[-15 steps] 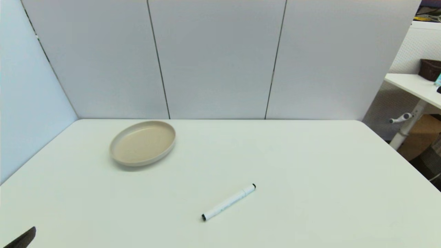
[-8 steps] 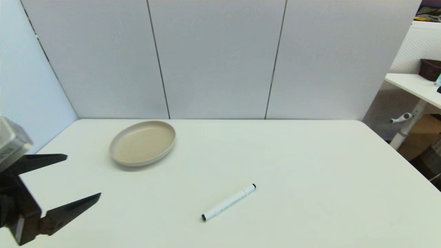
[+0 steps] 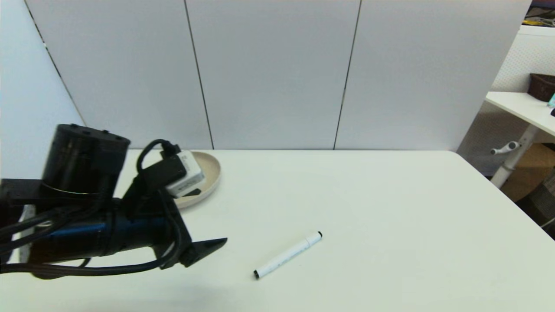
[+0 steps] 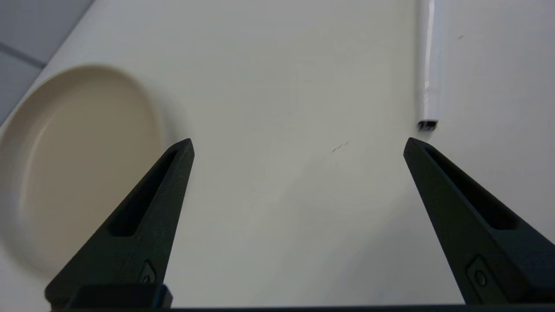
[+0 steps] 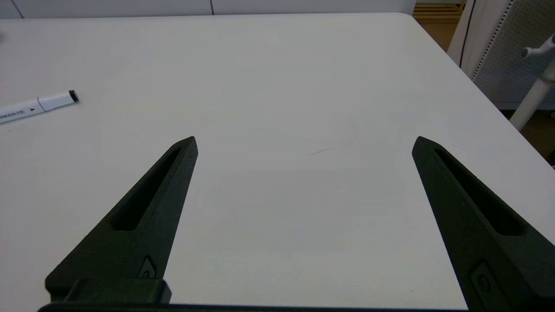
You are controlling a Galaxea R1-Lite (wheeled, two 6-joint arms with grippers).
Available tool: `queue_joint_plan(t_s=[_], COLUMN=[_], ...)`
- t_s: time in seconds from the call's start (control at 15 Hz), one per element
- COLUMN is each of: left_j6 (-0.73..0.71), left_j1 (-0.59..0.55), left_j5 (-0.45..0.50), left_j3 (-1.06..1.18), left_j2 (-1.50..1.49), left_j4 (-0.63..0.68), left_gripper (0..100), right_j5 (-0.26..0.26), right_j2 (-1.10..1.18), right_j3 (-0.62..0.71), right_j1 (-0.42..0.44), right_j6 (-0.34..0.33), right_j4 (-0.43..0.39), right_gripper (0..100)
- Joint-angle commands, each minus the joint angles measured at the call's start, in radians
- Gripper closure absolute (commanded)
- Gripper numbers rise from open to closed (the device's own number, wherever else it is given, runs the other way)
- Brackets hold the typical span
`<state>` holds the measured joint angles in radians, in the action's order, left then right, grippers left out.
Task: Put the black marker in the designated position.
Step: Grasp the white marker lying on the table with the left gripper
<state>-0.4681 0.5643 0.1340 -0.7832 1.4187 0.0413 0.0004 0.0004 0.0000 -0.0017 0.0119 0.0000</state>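
Head view: marker (image 3: 287, 255) lies flat on the table (image 3: 390, 208), near the front centre, slanted, one black tip toward you, the other away to the right. Plate (image 3: 211, 173) sits well apart at the back left, half hidden by your left arm. Left gripper (image 3: 208, 247) is over the table to the left of the marker, not touching it; one finger shows here, and the tip of the other against the plate. Right arm is out of this view.

Left wrist view: left gripper (image 4: 298, 145) spread wide, nothing between the fingers. Marker (image 4: 428, 65) is off beyond one fingertip, not centred in the gap; plate (image 4: 82, 164) lies on the other side. Shift sideways until the barrel sits mid-gap, keep the wrist's turn so the fingers cross the barrel, then come down on the middle, not the tip. The barrel is slim and round, so it will likely roll if one finger lands first.

Right wrist view: right gripper (image 5: 303, 138) spread wide, empty, parked low over bare table; marker (image 5: 37, 105) well off to its side. No marked drop spot shows anywhere.
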Motion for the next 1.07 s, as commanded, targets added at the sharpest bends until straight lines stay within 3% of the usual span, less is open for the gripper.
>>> queue_joint_plan(t_s=[0.07,0.4,1.07], left_j6=[0.075,0.255,0.318], left_j1=[0.14,0.24,0.263], left_j5=[-0.001,-0.004,-0.004], left_j3=[-0.025,-0.042,0.024], left_j2=[0.198,0.286,0.347], left_j4=[0.164,0.241,0.353], left_gripper=[0,0,0], right_j5=[0.001,0.001,0.001], right_j2=[0.0,0.0,0.0], right_j3=[0.0,0.0,0.0], right_j1=[0.0,0.0,0.0], right_j6=[0.0,0.0,0.0], right_j4=[0.0,0.0,0.0], right_gripper=[0,0,0])
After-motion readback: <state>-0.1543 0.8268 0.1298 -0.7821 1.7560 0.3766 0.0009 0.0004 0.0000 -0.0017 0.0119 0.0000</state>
